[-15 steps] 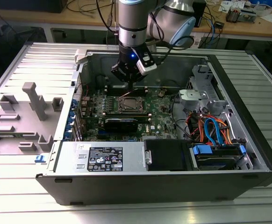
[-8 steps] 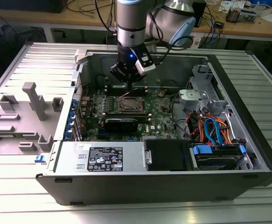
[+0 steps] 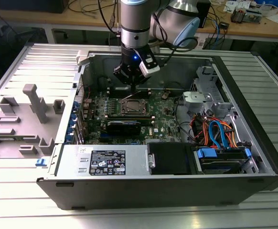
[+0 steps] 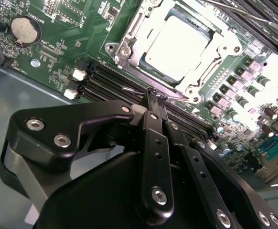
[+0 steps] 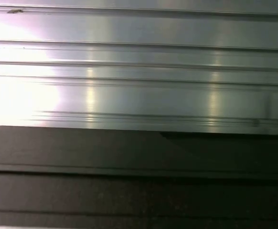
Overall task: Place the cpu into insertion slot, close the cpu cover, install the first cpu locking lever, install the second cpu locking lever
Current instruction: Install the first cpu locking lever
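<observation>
Nothing here can be read with certainty. A black label point(image 3: 108, 162) with small white print and round signs sits on the grey metal box point(image 3: 67, 162). In the second wrist view, the green circuit board point(image 4: 58, 57) carries tiny white letters, too small to read.

We see a round silver coin battery point(image 4: 24, 29) near the claw point(image 4: 157, 98); blue and orange cables point(image 3: 215, 131) lie well apart from it.

In the second wrist view the cpu cover point(image 4: 134, 33) is cut off by the picture's edge, glare whitens the cpu point(image 4: 177, 45) inside it, and the jaws hide most of the memory slots point(image 4: 105, 77) beside it.
</observation>
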Controlling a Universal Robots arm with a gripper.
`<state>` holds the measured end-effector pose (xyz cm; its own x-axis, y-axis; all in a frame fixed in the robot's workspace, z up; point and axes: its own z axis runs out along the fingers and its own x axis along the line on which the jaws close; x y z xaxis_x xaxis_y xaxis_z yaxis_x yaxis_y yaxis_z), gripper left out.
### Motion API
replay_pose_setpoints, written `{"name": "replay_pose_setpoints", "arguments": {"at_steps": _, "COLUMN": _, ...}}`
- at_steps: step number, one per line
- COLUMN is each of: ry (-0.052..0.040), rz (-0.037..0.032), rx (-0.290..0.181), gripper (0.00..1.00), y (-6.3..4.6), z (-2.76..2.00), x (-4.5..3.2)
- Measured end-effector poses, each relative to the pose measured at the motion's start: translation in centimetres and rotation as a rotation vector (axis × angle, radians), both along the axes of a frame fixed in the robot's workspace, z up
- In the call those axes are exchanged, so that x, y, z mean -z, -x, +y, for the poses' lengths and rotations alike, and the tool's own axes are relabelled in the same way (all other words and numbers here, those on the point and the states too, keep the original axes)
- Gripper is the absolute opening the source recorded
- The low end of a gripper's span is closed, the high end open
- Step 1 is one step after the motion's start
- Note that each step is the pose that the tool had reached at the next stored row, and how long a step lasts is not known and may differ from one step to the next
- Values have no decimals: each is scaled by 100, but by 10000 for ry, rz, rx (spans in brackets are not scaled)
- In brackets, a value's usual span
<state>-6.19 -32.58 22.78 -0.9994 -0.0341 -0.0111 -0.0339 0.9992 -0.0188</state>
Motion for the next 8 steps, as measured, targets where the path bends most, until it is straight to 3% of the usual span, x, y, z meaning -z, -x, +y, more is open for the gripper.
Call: {"name": "replay_pose_setpoints", "arguments": {"at_steps": 8, "ry": -5, "rz": 2, "rx": 76, "gripper": 11, "y": -73, "z": 0, "x": 12}}
